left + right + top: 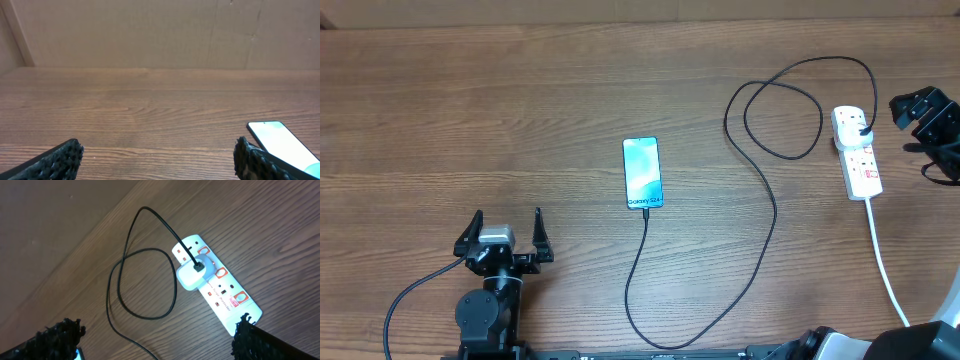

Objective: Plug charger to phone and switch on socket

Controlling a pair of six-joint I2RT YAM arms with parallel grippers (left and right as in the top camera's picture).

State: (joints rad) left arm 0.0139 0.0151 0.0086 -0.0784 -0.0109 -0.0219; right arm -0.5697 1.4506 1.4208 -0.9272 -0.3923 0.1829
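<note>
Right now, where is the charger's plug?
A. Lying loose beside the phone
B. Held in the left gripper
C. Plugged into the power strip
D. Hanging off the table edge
C: the white charger plug sits in the power strip, with the black cable running out of it.

The phone (642,173) carries a small dark word, "Galaxy", on its screen at the end where the cable enters; the characters after it are too small to read. The red marks on the power strip (215,280) cannot be read.
</note>
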